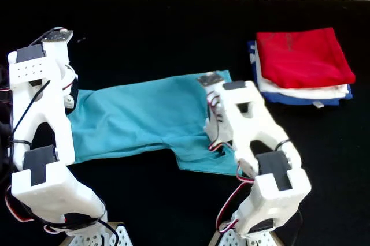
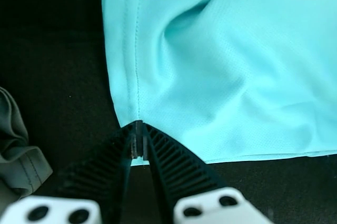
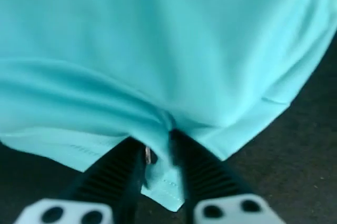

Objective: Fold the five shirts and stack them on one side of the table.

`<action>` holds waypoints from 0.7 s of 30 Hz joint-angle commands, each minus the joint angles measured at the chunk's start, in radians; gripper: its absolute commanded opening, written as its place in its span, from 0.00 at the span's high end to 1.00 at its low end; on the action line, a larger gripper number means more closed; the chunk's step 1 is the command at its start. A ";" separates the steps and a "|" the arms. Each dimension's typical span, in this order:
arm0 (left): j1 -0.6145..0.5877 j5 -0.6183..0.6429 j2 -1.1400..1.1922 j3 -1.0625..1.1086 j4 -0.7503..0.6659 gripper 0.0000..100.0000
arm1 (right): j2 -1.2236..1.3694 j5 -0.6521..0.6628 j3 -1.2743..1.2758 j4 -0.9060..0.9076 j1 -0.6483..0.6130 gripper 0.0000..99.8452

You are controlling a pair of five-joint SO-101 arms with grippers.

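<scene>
left gripper [image 2: 138, 149]: near left, jaws pinched shut on the teal shirt [image 1: 144, 119] hem. right gripper [image 3: 158, 153]: near centre, jaws closing on a fold of it. teal shirt: spread mid black table [image 1: 144, 26]. folded stack [image 1: 300, 67]: far right, red over white over blue.

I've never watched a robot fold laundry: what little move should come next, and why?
Probably lift the held edge of the teal shirt and carry it over toward the near edge: the left jaws are shut on it, the right ones are closing on it, and it lies spread, unfolded.
</scene>
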 commanded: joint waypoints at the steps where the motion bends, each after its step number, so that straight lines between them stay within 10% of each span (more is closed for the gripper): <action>1: 0.012 0.005 -0.002 -0.013 -0.008 0.99 | -0.105 0.011 -0.039 0.058 0.012 0.99; 21: 0.015 0.011 -0.012 -0.013 -0.006 0.99 | -0.236 0.164 -0.031 0.196 0.142 0.99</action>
